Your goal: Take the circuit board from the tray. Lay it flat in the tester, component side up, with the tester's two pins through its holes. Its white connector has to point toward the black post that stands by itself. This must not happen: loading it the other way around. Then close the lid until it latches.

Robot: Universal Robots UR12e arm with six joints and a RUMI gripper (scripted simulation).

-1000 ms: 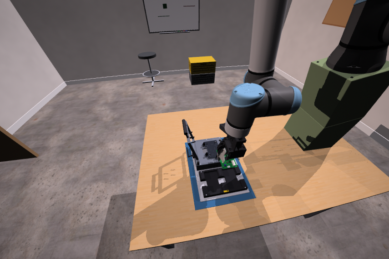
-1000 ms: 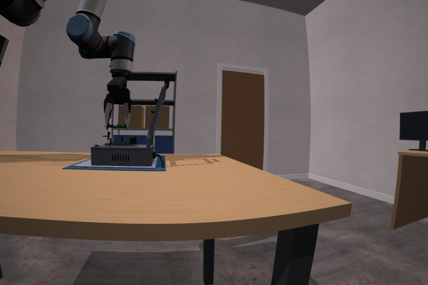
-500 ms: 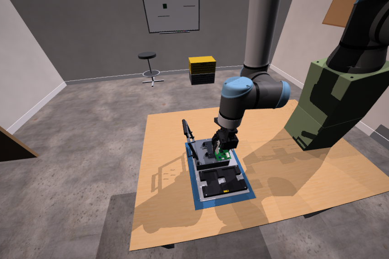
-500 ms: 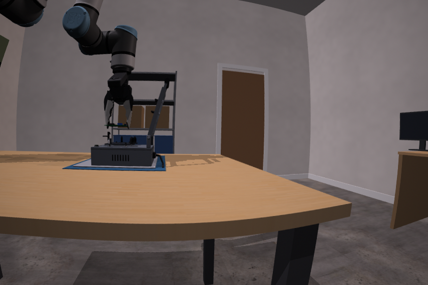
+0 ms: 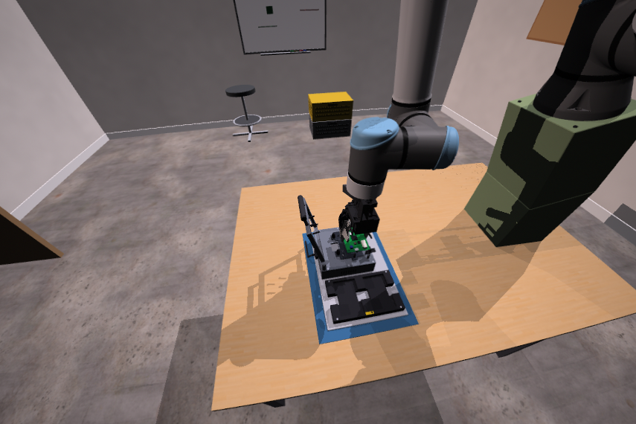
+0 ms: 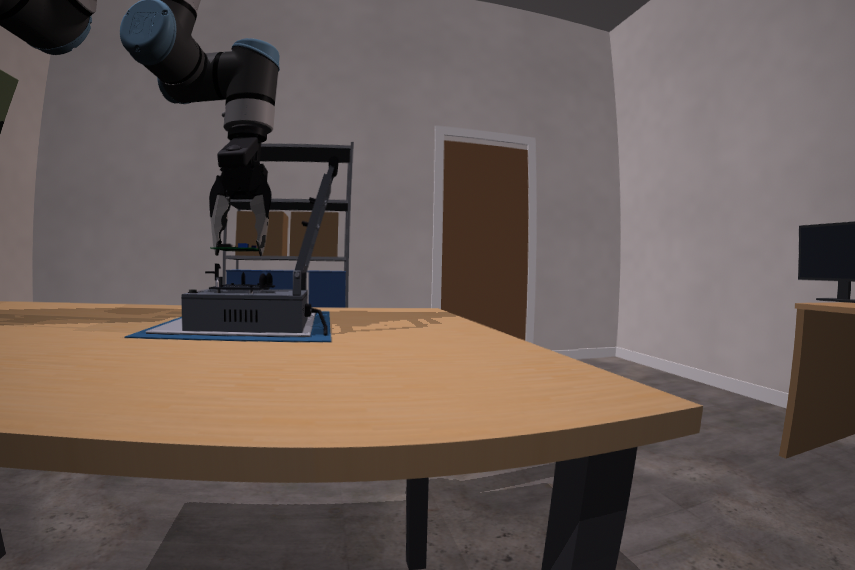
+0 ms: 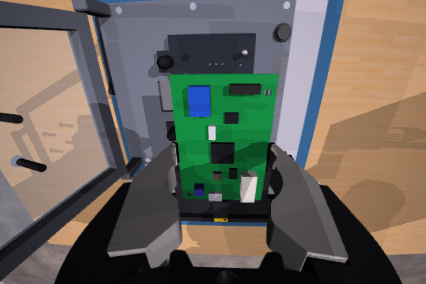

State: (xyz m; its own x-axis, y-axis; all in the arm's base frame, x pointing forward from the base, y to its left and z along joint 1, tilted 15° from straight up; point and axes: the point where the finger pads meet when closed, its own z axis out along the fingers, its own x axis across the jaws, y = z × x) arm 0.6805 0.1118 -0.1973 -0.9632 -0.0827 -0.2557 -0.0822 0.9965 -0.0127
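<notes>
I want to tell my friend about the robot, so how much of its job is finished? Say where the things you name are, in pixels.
Done: the green board (image 5: 356, 243) (image 6: 238, 248) (image 7: 226, 135) is out of the black tray (image 5: 346, 302).

Happening now: the gripper (image 5: 353, 237) (image 6: 239, 247) (image 7: 222, 143) holds it flat, parts up, above the gray tester (image 5: 348, 267) (image 6: 203, 314) (image 7: 136, 50).

Left: lowering it onto the pins, letting go, and shutting the lid (image 5: 311, 232) (image 6: 317, 221) (image 7: 83, 65), which stands open.

Green circuit board (image 5: 355, 243) (image 6: 238, 248) (image 7: 198, 137), level, component side up, above tester (image 5: 347, 268) (image 6: 243, 312) (image 7: 131, 60)
</notes>
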